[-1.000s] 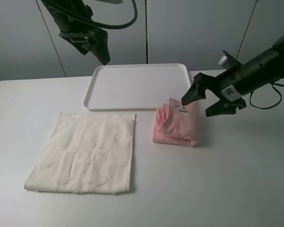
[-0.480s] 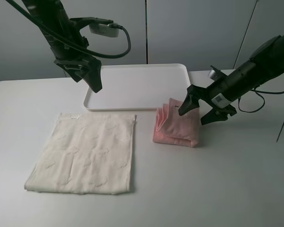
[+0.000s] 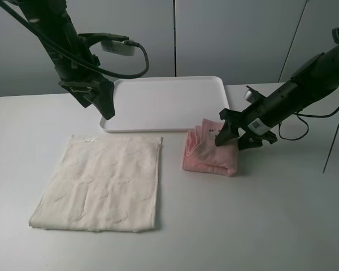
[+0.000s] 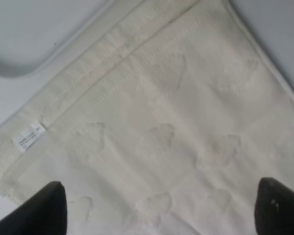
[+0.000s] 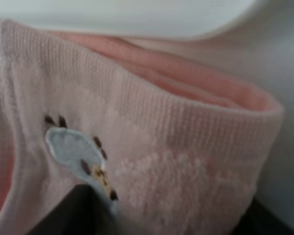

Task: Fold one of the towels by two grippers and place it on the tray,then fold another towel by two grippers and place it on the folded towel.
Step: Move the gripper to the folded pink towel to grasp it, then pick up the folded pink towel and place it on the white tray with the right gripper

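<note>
A cream towel (image 3: 101, 183) lies flat at the front left; it fills the left wrist view (image 4: 176, 122). My left gripper (image 3: 107, 108) hangs open above the table between the towel's far edge and the tray's front left corner, holding nothing; it also shows in the left wrist view (image 4: 161, 215). A folded pink towel (image 3: 211, 149) lies just in front of the white tray (image 3: 164, 101). My right gripper (image 3: 233, 138) is at the pink towel's far right edge. In the right wrist view the pink towel (image 5: 152, 147) sits between the closing gripper's (image 5: 171, 220) dark fingertips (image 5: 81, 210).
The tray's corner shows in the left wrist view (image 4: 19, 39) and its rim in the right wrist view (image 5: 137, 12). A white label (image 4: 27, 138) is sewn at the cream towel's far hem. A black cable (image 3: 133, 62) loops beside the left arm.
My left arm has swung left and come down towards the cream towel's far edge. My right gripper has lowered onto the pink towel's right edge, with its jaws now around the fold.
</note>
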Robot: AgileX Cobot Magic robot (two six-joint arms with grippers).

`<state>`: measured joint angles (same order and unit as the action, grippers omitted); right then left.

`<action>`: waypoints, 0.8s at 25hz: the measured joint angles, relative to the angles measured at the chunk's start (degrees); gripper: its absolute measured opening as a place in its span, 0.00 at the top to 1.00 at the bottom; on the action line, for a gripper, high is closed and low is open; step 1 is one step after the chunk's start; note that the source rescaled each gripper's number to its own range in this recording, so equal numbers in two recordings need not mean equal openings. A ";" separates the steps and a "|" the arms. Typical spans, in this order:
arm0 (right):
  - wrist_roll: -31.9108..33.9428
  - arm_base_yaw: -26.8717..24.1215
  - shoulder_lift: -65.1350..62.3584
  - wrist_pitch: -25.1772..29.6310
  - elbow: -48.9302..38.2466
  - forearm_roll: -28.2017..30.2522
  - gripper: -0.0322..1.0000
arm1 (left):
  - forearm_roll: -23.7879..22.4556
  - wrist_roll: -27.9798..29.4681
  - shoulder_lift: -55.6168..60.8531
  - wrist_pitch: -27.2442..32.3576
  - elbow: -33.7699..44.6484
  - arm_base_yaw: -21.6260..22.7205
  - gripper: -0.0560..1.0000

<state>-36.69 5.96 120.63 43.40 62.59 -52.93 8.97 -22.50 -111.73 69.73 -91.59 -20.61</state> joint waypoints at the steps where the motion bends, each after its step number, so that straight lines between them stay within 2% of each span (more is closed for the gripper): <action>1: -0.88 0.57 0.00 0.00 0.00 0.00 0.61 | 0.00 0.00 0.00 0.00 0.00 0.25 0.01; 3: -2.64 1.49 0.00 0.00 0.00 -0.50 0.84 | 0.00 0.00 0.00 0.00 0.00 0.45 0.01; 4: -3.54 1.68 0.00 0.00 0.00 -0.86 0.85 | -0.10 0.00 0.00 0.00 0.00 0.59 0.01; 12: -4.92 1.97 -1.79 1.50 0.00 -3.01 0.85 | 0.01 0.00 0.00 0.00 0.00 2.81 0.01; 14: -4.92 1.97 -3.78 4.14 1.89 -3.13 0.85 | 0.01 0.00 0.00 0.00 0.00 3.53 0.01; 18: -3.37 2.20 -5.28 12.88 9.41 -4.29 0.85 | 0.12 0.00 0.00 0.00 0.00 5.33 0.01; 20: -1.84 3.10 -5.28 14.56 13.97 -4.49 0.85 | 0.25 0.00 0.00 0.00 0.00 6.41 0.01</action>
<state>-38.53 9.06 115.35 57.97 76.57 -57.42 9.22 -22.50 -111.73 69.73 -91.59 -14.20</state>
